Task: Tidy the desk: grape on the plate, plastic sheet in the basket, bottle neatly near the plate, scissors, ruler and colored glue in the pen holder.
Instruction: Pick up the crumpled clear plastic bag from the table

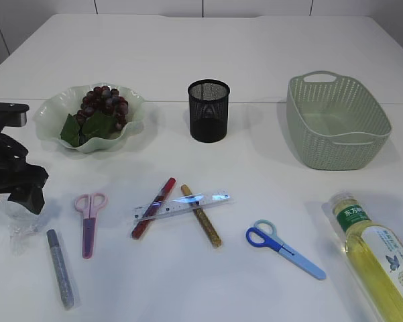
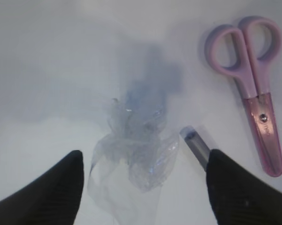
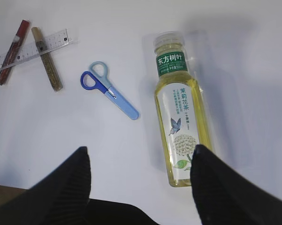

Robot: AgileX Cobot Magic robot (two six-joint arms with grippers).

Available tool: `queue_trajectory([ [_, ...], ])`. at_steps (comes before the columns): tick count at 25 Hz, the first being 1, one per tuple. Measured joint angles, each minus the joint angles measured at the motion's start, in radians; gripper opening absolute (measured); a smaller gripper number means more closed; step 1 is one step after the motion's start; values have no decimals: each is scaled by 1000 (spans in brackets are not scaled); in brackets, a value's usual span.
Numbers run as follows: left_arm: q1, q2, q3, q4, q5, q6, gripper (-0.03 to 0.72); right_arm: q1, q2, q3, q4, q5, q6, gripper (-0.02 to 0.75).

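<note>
Near the worktop's left edge, the left gripper (image 2: 143,187) hangs with fingers spread over the crumpled plastic sheet (image 2: 133,157), bare worktop behind. Only the right wrist view shows the right gripper (image 3: 141,187), fingers apart above the lying bottle (image 3: 180,112).

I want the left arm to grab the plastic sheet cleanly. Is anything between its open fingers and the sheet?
Nothing visible is in the way. In the left wrist view the left gripper is open right above the crumpled plastic sheet. The grey glue stick lies just beside the sheet, near one finger, so it might get caught.
</note>
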Motion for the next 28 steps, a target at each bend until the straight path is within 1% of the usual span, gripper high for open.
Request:
queue_trajectory([
  [4,0,30,0,-2,-2,-2,592,0,0,0,0,0,0,521],
  [7,0,54,0,-7,-2,-2,564,0,0,0,0,0,0,521],
  [10,0,61,0,-10,-2,-2,482,0,0,0,0,0,0,521],
  [16,0,61,0,-8,-4,-2,196,0,0,0,0,0,0,521],
  [22,0,61,0,1,-17,-2,27,0,0,0,0,0,0,521],
  [24,0,61,0,2,-17,-2,-4,0,0,0,0,0,0,521],
  [28,0,61,0,3,-17,-2,-6,0,0,0,0,0,0,521],
])
